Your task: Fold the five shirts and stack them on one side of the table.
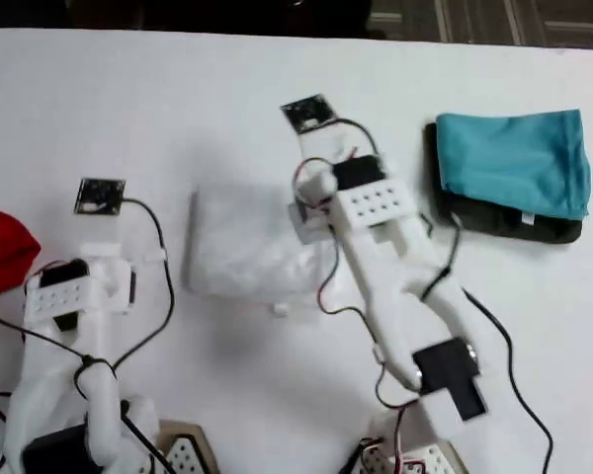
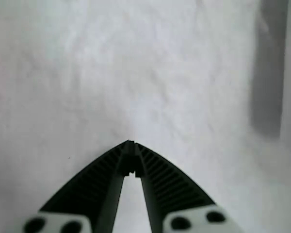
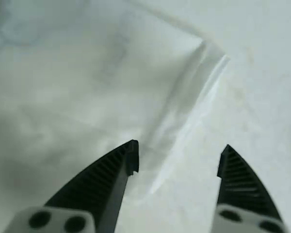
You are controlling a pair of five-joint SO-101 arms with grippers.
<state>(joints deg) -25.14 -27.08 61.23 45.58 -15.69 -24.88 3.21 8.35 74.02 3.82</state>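
High view: the white surface [image 1: 128, 99] carries a folded white shirt [image 1: 242, 247] near its middle. At the right side a folded teal shirt [image 1: 514, 158] lies on top of a dark shirt [image 1: 494, 225]. A red shirt [image 1: 0, 249] sits at the left edge. The right arm [image 1: 400, 262] crosses the white shirt's right edge. The left arm [image 1: 74, 296] stands between the red and white shirts.

Left wrist view: left hand [image 2: 130, 148] has its tips pressed together, holding nothing, above bare surface.

Right wrist view: right hand [image 3: 177, 155] is spread wide, 1 finger over the white shirt's edge and 1 over bare surface.
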